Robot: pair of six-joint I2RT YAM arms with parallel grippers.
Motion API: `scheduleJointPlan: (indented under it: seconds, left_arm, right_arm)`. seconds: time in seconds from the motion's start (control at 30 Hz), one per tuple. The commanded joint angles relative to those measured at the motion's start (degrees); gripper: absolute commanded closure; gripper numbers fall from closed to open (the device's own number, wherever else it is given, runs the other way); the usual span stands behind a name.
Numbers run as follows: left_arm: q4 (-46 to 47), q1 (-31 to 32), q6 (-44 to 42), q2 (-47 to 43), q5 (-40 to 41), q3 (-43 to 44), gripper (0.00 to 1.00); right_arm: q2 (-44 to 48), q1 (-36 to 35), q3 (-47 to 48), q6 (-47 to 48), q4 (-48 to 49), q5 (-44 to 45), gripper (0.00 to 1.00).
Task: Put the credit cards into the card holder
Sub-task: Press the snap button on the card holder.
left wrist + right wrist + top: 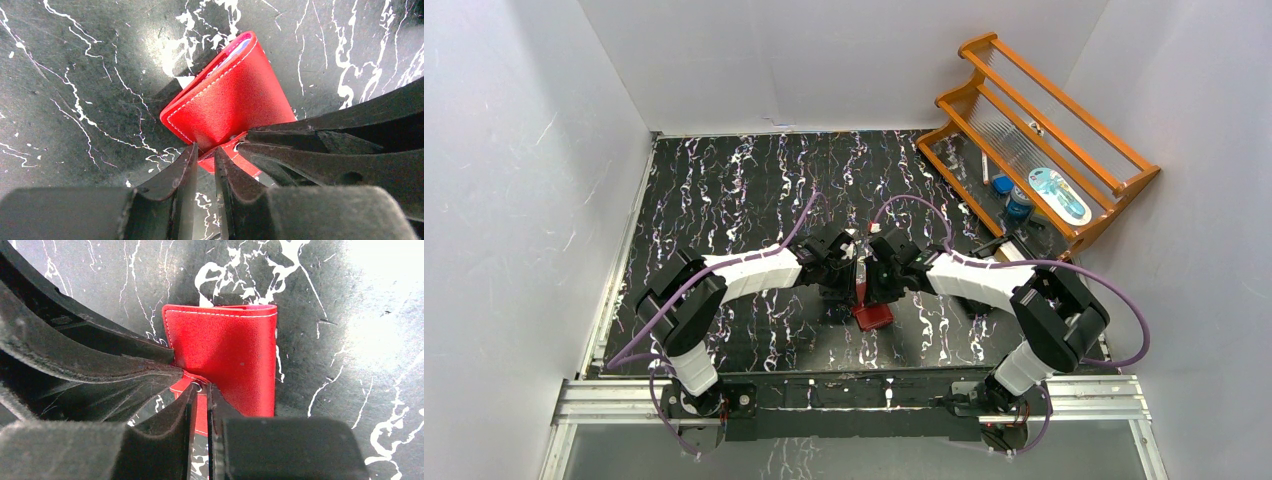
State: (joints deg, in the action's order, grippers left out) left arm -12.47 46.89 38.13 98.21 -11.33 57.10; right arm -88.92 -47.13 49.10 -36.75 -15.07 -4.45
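Top external view: the card holder (873,315) sits at the middle of the bench (724,180), slightly toward its near edge. The left gripper (850,282) and right gripper (877,282) meet tip to tip directly above it. A wooden rack (1044,140) stands at the far right corner, well apart. No loose credit cards are visible here. Left wrist view: the card holder (230,97) is folded, with its stitched red cover facing the camera. The left gripper (206,156) has its jaws part open at a thin red leaf at the cover's lower corner, and the right gripper (246,139) comes in from the side at the same corner. A pale sliver shows at the holder's far open edge; whether it is a card or a pocket cannot be told. Right wrist view: the right gripper (202,389) has its jaws a slit apart at the lower edge of the card holder (230,365). Whether they actually pinch the leaf cannot be told. Assessment: the holder looks light, thin and pliable, hinging freely at its fold. The smooth cover is likely to slip in a shallow bite. Hold is best taken on opposite leaves near the stitched edges, clear of the pocket mouths, so the leaves can be spread without creasing the clear pockets.
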Motion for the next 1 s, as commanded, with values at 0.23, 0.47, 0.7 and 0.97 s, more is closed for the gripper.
scheduleJointPlan:
  seconds: [0.23, 0.47, 0.7, 0.97]
  left_arm:
    - [-1.0, 0.1, 0.3, 0.1, 0.8, 1.1, 0.82]
    - [-0.9, 0.1, 0.3, 0.0, 0.8, 1.2, 0.82]
    - [-0.9, 0.1, 0.2, 0.1, 0.8, 1.0, 0.82]
    - [-1.2, 0.1, -0.1, 0.6, 1.0, 1.3, 0.82]
  right_arm:
    - [0.6, -1.2, 3.9, 1.3, -0.7, 2.1, 0.79]
    - [-2.4, -1.7, 5.9, 2.2, -3.5, 4.1, 0.79]
    - [-3.8, -2.6, 5.8, 2.4, -5.5, 6.6, 0.8]
    - [-2.7, -2.9, 7.1, 2.3, -7.3, 7.6, 0.81]
